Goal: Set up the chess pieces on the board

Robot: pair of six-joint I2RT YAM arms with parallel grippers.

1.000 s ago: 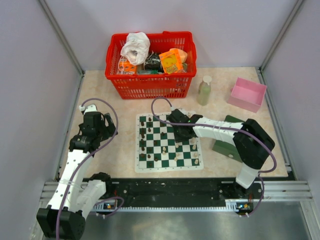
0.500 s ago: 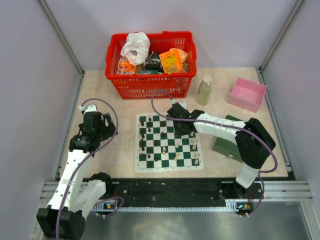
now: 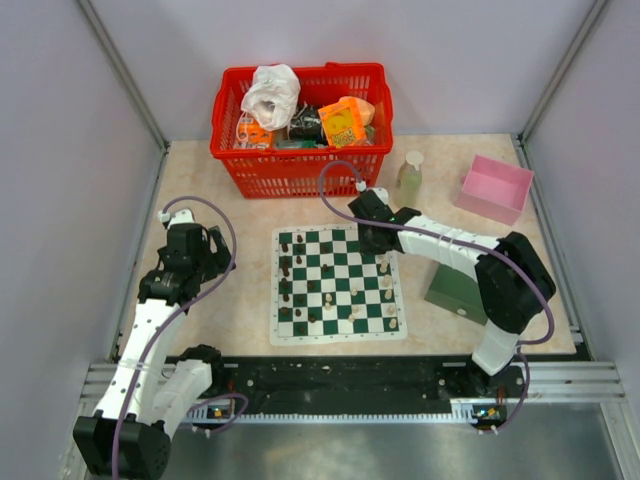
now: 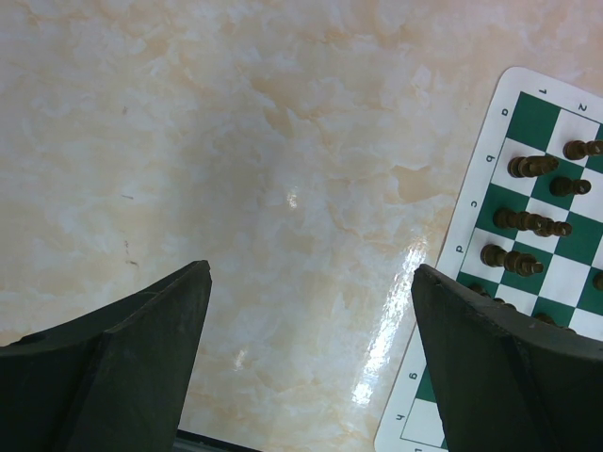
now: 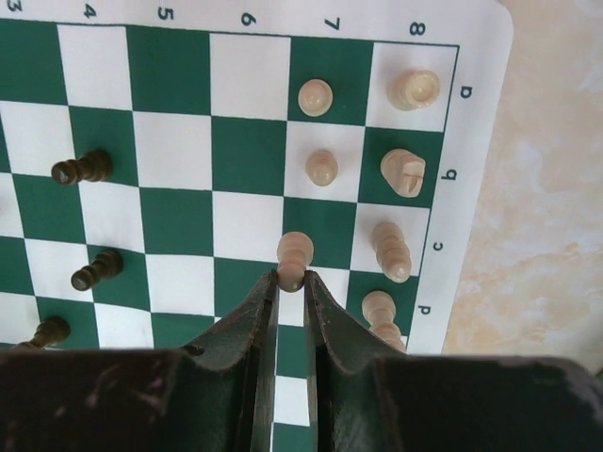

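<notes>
Your left gripper (image 4: 311, 273) hung with its fingers wide apart over bare tabletop (image 4: 236, 141), just left of the board (image 3: 338, 335). The dark pieces (image 3: 287, 278) stood along the board's left side, the cream pieces (image 5: 403, 173) along its right. Your right gripper (image 5: 290, 282) was pinched tight on a cream pawn (image 5: 295, 250), over a square beside those cream pieces.

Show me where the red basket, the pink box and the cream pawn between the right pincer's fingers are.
red basket (image 3: 300, 172): top view, front wall.
pink box (image 3: 484, 207): top view, near wall.
cream pawn (image 5: 295, 250): right wrist view, its head.
</notes>
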